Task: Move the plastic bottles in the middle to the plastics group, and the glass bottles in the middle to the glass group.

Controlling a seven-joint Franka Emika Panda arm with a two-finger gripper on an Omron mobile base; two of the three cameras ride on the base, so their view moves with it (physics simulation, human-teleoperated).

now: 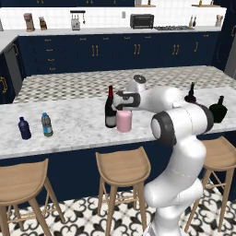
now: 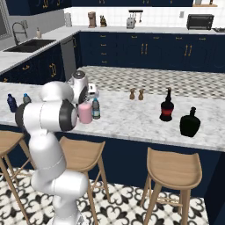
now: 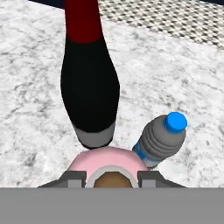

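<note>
The pink bottle [image 1: 124,120] is stood on the white marble counter [image 1: 73,126], in the middle of it. The gripper [image 1: 123,109] is placed right on top of the pink bottle, and its two fingers are closed on the bottle's top. In the hand view, the pink bottle [image 3: 109,164] is seen at 6 o'clock, with a dark finger tip on each side of its cap.

The tall wine bottle [image 1: 110,109] is stood upright, touching or just beside the pink bottle, at its 9 o'clock in the left base view. A small water bottle with a blue cap [image 2: 95,109] is stood just beside the pink bottle [image 2: 85,113], at its 3 o'clock in the right base view.

Far off at 9 o'clock in the left base view, a dark-blue bottle [image 1: 24,128] and a second small water bottle [image 1: 46,125] are stood near each other. Far off at 3 o'clock, a black flask [image 1: 218,109] and a slim dark bottle with a red band [image 2: 166,106] are stood.
</note>
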